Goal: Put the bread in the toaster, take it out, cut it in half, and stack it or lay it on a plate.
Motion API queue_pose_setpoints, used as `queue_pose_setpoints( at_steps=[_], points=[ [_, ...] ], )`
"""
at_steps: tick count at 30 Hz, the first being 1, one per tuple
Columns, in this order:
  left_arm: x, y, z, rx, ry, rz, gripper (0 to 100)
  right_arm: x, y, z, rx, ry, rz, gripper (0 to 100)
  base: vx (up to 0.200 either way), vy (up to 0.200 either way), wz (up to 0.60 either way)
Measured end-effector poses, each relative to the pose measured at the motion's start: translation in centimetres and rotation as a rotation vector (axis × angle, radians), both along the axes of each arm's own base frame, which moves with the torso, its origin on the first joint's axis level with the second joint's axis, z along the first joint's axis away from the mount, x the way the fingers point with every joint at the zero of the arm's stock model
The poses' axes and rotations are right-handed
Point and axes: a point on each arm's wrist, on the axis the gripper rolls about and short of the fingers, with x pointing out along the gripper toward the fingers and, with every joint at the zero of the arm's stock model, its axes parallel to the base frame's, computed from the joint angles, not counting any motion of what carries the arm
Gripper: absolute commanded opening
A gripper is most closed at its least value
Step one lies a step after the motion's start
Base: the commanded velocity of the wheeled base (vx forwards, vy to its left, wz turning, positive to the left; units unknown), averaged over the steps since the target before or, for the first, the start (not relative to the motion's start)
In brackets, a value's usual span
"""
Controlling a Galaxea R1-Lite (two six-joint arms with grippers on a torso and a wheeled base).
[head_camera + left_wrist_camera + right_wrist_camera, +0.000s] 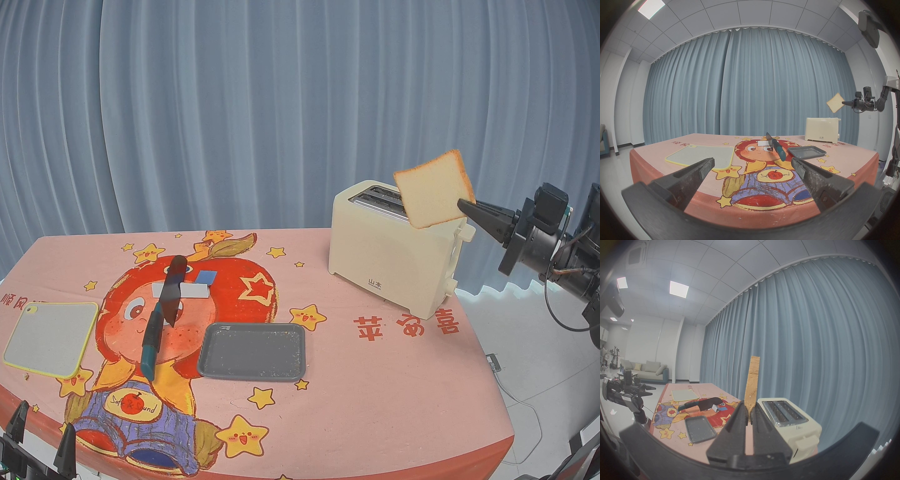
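Right fingers (486,216) pinch the bread (433,188) by one edge, tilted in the air above the toaster (387,253), right of centre. Left fingers (690,176) stand spread and empty at the lower left. Knife (161,315), tray (253,351) and board (50,337) lie on the surface (375,387).

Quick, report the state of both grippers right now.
Left gripper: open, holding nothing.
Right gripper: closed on the bread slice, held in the air near the toaster.
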Motion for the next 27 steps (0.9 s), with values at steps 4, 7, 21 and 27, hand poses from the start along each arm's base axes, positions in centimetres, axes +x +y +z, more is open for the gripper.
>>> queue_pose_setpoints(
  at_steps=[4, 7, 21, 27],
  points=[
    [0.0, 0.0, 0.0, 0.000, 0.000, 0.000, 100, 0.9, 0.2, 0.7, 0.003, -0.027, 0.007, 0, 0.000, 0.000, 0.00],
    [0.0, 0.0, 0.0, 0.000, 0.000, 0.000, 100, 1.7, 0.3, 1.2, 0.007, -0.043, 0.005, 0, 0.000, 0.000, 0.00],
    [0.0, 0.0, 0.0, 0.000, 0.000, 0.000, 100, 4.7, -0.7, 2.2, -0.068, 0.000, -0.045, 0, 0.000, 0.000, 0.00],
    [0.0, 0.0, 0.0, 0.000, 0.000, 0.000, 100, 5.8, -1.0, 1.6, -0.134, -0.004, -0.043, 0, 0.000, 0.000, 0.00]
  ],
)
